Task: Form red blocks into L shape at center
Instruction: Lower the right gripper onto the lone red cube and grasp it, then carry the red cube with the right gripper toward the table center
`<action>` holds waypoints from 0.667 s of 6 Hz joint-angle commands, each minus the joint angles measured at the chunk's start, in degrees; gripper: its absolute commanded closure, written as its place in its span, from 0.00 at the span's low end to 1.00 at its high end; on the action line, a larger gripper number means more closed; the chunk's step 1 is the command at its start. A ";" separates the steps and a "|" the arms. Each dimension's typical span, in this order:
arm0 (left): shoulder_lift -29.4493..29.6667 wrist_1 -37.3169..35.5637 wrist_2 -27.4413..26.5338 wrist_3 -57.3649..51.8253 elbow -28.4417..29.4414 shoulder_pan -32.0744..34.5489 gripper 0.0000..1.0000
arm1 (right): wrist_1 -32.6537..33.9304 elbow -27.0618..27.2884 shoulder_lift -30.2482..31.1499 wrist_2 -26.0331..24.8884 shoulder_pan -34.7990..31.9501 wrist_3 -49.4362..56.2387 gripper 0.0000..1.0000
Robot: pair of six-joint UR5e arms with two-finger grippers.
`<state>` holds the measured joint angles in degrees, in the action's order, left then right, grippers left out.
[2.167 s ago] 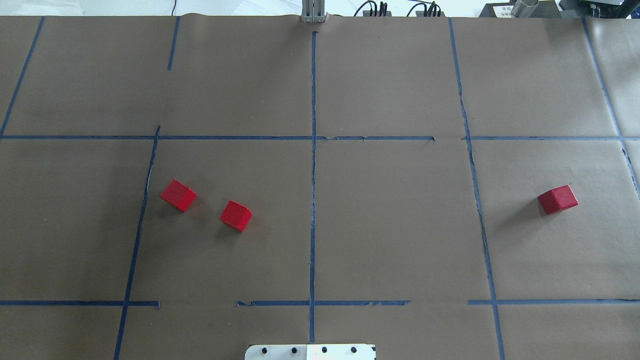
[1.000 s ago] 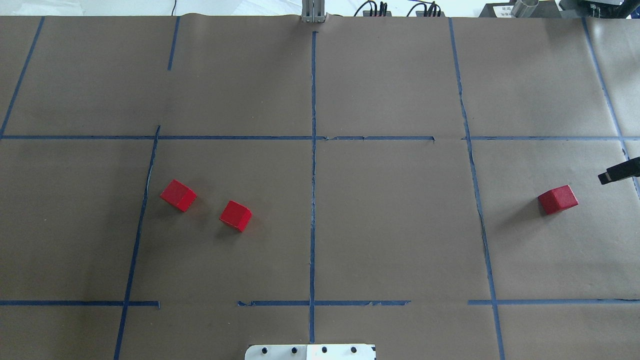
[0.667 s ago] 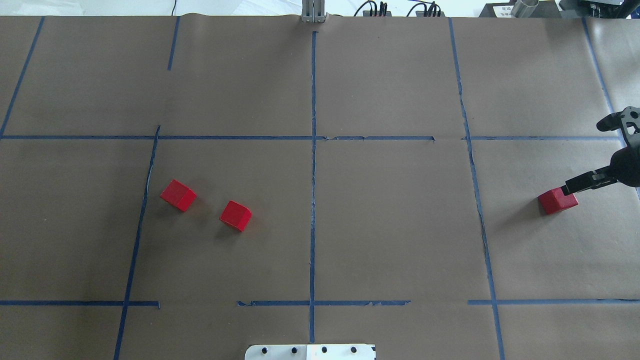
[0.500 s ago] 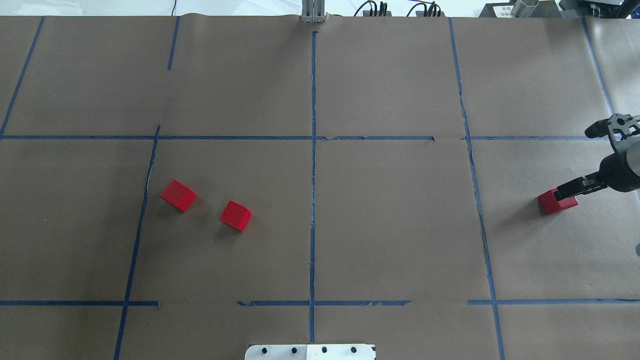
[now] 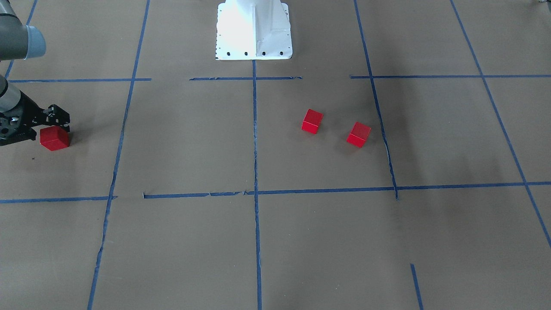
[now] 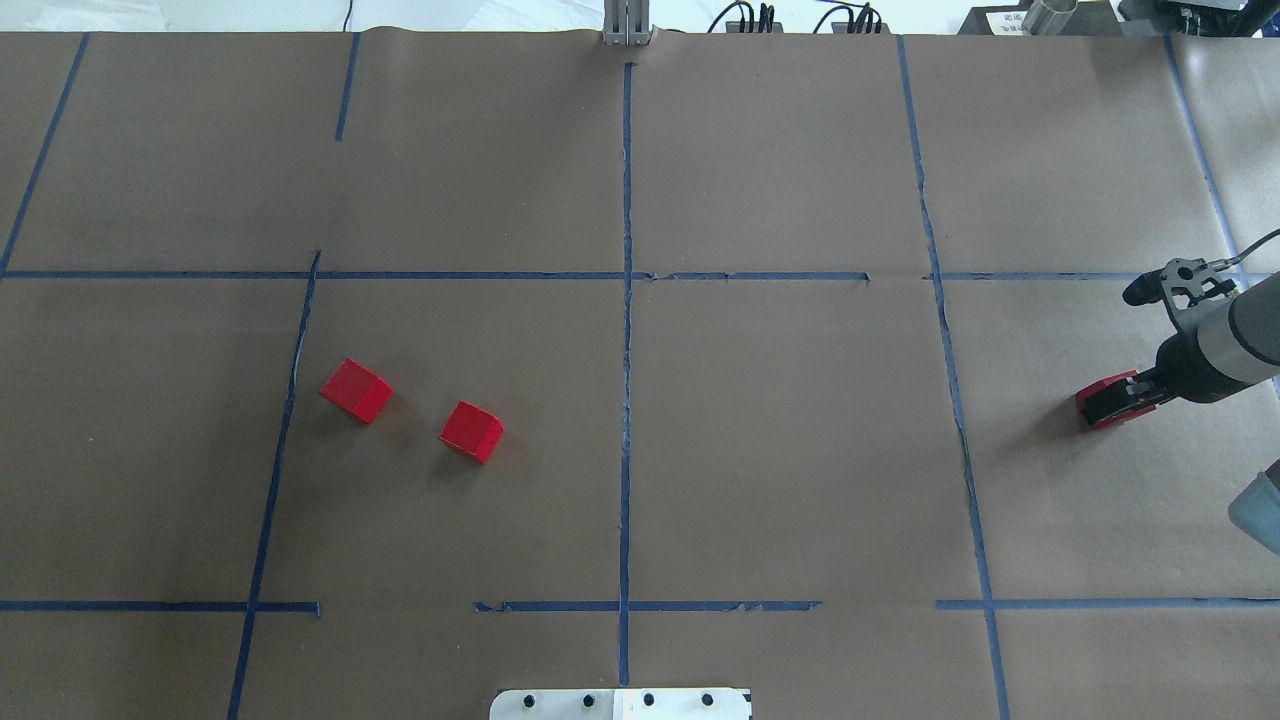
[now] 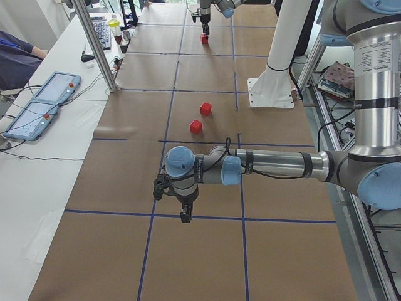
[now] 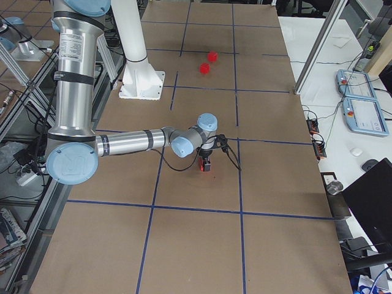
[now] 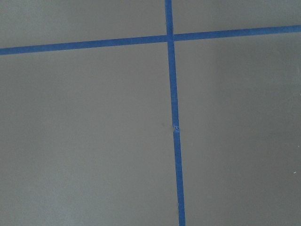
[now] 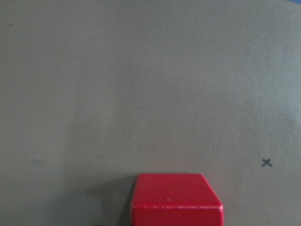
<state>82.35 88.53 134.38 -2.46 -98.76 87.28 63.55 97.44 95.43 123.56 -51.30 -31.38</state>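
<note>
Two red blocks (image 6: 356, 390) (image 6: 471, 431) lie apart in the left half of the center (image 6: 780, 440), the middle cell split by a blue tape line. The third red block (image 6: 1097, 398) sits in the cell to the right, outside the center. My right gripper (image 6: 1118, 396) is down at this block, open, with a finger on either side of it (image 5: 54, 138); the right wrist view shows the block (image 10: 176, 200) at its bottom edge. My left gripper (image 7: 183, 213) hangs over bare paper near a tape crossing, seen only from the side, so I cannot tell its state.
The white robot base (image 5: 254, 30) stands at the near middle edge of the table. Two teach pendants (image 7: 41, 106) and a metal post (image 7: 94, 44) are on the operators' side, where a person's sleeve (image 7: 15, 53) shows. Cables and boxes line the far edge.
My right arm has come in from the right edge and lowered its gripper over the right-hand red block. None of the three blocks has moved.
</note>
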 commanded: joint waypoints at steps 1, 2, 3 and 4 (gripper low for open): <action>0.00 -0.11 0.00 0.00 0.06 0.00 0.00 | 0.17 -1.47 -1.03 -0.34 1.12 0.26 0.48; 0.00 -0.11 0.00 0.00 0.06 0.00 0.00 | 0.34 -1.47 -0.69 -0.34 1.12 0.18 0.80; 0.00 -0.02 0.00 0.00 0.06 0.00 0.00 | 0.26 -0.86 -0.16 -0.34 0.86 0.18 0.97; 0.00 -0.02 0.00 0.00 0.06 0.00 0.00 | 1.48 2.37 -0.85 0.18 0.85 -0.17 0.98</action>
<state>82.35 88.48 134.39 -2.46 -98.70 87.28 64.18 97.40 94.91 123.37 -50.39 -31.30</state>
